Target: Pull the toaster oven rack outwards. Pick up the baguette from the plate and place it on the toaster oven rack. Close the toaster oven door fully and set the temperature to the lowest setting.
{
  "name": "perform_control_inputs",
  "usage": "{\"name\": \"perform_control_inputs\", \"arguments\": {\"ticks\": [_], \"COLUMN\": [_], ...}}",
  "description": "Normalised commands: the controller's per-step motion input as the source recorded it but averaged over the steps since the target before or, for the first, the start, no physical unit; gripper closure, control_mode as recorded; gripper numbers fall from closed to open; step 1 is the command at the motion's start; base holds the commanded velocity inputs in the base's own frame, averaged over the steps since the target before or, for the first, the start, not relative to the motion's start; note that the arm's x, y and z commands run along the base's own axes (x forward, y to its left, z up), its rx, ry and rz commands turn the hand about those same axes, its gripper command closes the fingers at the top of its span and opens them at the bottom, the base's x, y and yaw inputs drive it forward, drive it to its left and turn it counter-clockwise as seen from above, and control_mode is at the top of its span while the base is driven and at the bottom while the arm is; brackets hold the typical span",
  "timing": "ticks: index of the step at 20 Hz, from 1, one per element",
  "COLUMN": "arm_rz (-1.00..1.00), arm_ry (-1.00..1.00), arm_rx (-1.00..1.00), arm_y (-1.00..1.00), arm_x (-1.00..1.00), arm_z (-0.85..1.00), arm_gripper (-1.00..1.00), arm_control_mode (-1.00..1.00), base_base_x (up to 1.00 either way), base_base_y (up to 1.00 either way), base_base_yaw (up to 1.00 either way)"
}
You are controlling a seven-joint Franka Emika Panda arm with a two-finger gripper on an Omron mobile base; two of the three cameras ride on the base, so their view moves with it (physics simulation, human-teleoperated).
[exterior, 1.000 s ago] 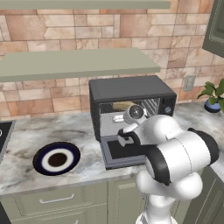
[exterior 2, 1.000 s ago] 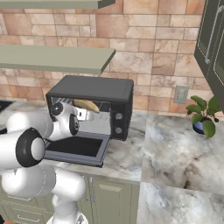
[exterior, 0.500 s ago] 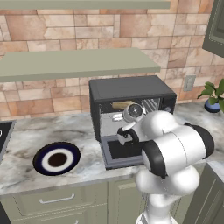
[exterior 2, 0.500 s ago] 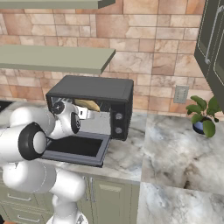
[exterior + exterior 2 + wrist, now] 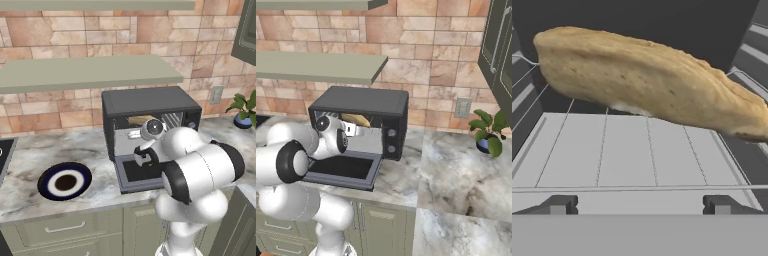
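The toaster oven (image 5: 150,102) (image 5: 363,102) stands on the counter with its door (image 5: 135,172) (image 5: 341,167) dropped flat. The golden-tan baguette (image 5: 647,82) (image 5: 140,120) (image 5: 356,119) lies across the toaster oven rack (image 5: 647,155) inside the cavity. My gripper (image 5: 639,205) (image 5: 134,134) (image 5: 352,131) hovers over the door at the oven's mouth. It points at the loaf from a short distance, open, with nothing between its fingers. Left of the oven, the dark navy plate (image 5: 65,181) sits bare on the counter.
The oven's knobs (image 5: 390,140) line its right-hand panel. A green shelf (image 5: 90,72) hangs just above the oven. A potted plant (image 5: 488,132) (image 5: 245,110) stands on the counter far to the right. Marble counter (image 5: 456,170) stretches to the right of the oven.
The arm's elbow has shifted slightly. The hand stays at the oven's mouth, the jaws stay open and the baguette has not moved.
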Motion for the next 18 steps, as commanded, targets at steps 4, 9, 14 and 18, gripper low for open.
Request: {"name": "perform_control_inputs", "arguments": {"ticks": [4, 9, 14, 18], "arm_rz": [0.0, 0.0, -0.02, -0.05], "arm_ry": [0.0, 0.0, -0.01, 0.06], "arm_rx": [0.0, 0.0, 0.0, 0.0], "arm_y": [0.0, 0.0, -0.03, -0.01], "arm_x": [-0.34, -0.68, -0.73, -0.61], "arm_z": [0.0, 0.0, 0.04, 0.39], "arm_gripper": [-1.0, -1.0, -1.0, -1.0], "arm_control_mode": [-1.0, -1.0, -1.0, -1.0], "base_base_x": [0.0, 0.0, 0.0, 0.0], "base_base_y": [0.0, 0.0, 0.0, 0.0], "base_base_yaw": [0.0, 0.0, 0.0, 0.0]}}
